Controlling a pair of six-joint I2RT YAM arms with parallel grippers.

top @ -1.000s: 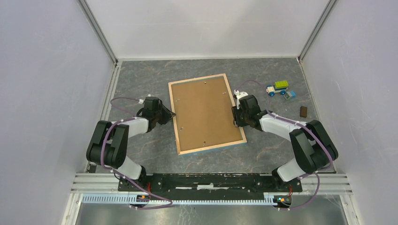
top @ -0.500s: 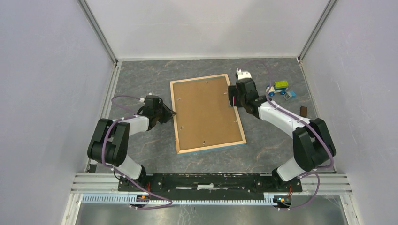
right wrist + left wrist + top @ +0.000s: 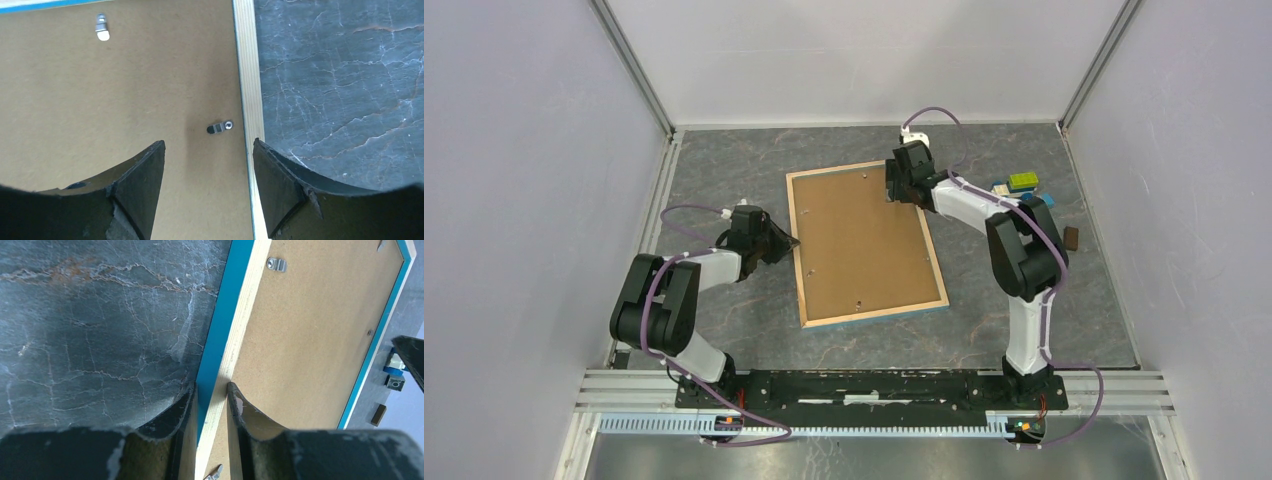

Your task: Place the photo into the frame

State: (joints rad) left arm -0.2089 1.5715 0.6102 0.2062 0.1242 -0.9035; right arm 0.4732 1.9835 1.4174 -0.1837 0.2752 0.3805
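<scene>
A large, thin rectangular frame (image 3: pixel 876 313), light wood on its back rim and bright blue along its edges, is seen lying face down near the middle of a dark grey marbled table (image 3: pixel 724 170), slightly skewed to the table's sides. Its opening is filled by a brown hardboard backing sheet (image 3: pixel 859 240). The frame's left rim is pinched by the left gripper (image 3: pixel 792 241). In the left wrist view the narrowly set fingers of that gripper (image 3: pixel 212 390) are shown straddling the edge, one against the blue outer side, the other on the wood and hardboard. The right gripper (image 3: pixel 894 188) is held over the frame's far right corner with its jaws spread wide and nothing between them. In the right wrist view a small silver metal turn clip (image 3: pixel 220 127) on the backing sheet is framed between the fingers of this gripper (image 3: pixel 209 150). A small toy truck with a green top (image 3: pixel 1022 184) and a little dark brown block (image 3: pixel 1071 236) are seen on the table to the right, well apart from the frame.
</scene>
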